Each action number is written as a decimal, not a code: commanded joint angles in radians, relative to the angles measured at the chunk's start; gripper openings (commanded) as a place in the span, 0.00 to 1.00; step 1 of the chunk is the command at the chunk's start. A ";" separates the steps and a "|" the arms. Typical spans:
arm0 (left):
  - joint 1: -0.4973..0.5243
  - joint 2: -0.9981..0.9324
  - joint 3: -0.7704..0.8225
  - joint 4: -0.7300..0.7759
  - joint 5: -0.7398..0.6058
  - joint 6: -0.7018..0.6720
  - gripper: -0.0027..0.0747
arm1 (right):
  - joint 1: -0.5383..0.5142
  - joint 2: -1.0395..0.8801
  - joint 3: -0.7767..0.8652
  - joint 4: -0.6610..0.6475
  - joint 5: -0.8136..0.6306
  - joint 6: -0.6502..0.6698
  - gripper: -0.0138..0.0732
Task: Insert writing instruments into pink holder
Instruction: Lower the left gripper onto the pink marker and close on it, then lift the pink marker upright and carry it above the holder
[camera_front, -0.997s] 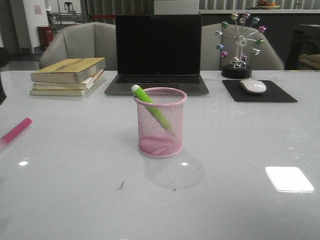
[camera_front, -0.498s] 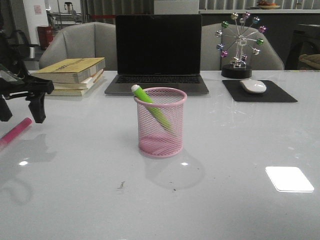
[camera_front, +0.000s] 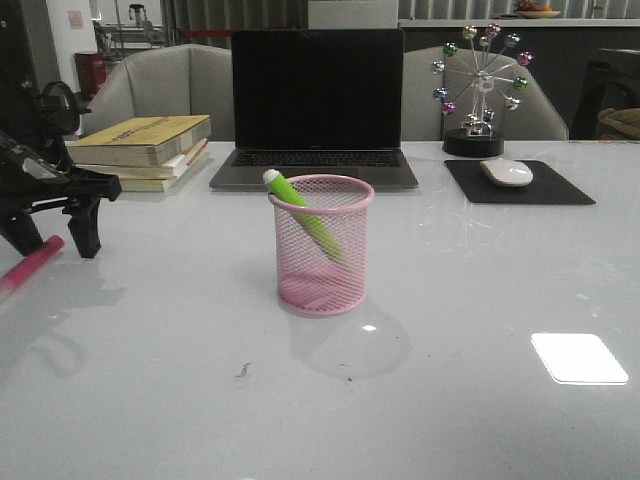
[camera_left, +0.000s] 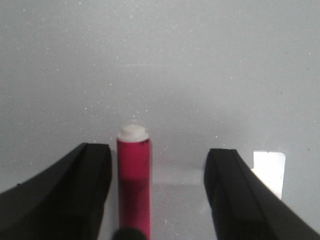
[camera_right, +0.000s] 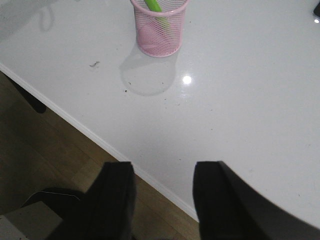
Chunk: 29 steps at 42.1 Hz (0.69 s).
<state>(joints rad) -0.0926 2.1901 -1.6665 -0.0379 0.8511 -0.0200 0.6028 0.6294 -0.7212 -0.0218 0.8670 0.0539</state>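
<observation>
The pink holder (camera_front: 322, 243) stands upright mid-table, with the lime green marker (camera_front: 303, 212) leaning inside it, whitish end up; both show in the right wrist view too, the holder (camera_right: 160, 26) and green marker (camera_right: 154, 6). The magenta marker (camera_front: 30, 264) lies flat at the table's left edge. My left gripper (camera_front: 58, 235) is open just above it. In the left wrist view the magenta marker (camera_left: 134, 182) lies between the fingers, nearer one of them, untouched, its whitish end pointing away. My right gripper (camera_right: 164, 167) is open and empty, above the table's near edge.
A laptop (camera_front: 316, 105) stands behind the holder, stacked books (camera_front: 140, 150) to its left. A mouse (camera_front: 506, 172) on a black pad (camera_front: 520, 185) and a ferris-wheel ornament (camera_front: 480, 90) are back right. Floor shows beyond the table edge (camera_right: 100, 138).
My left arm has come into the front view from the left and settled lower and slightly rightward over the magenta marker. The holder, green marker and magenta marker stay put.
</observation>
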 joint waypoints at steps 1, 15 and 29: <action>0.004 -0.056 -0.028 0.001 -0.007 -0.001 0.45 | -0.008 -0.001 -0.027 -0.002 -0.062 -0.001 0.61; 0.004 -0.077 -0.028 0.016 0.010 -0.001 0.18 | -0.008 -0.001 -0.027 -0.002 -0.062 -0.001 0.61; -0.011 -0.299 0.078 0.012 -0.092 0.026 0.15 | -0.008 -0.001 -0.027 -0.002 -0.062 -0.001 0.61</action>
<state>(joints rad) -0.0926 2.0325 -1.6068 -0.0210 0.8342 0.0000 0.6028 0.6294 -0.7212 -0.0218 0.8670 0.0539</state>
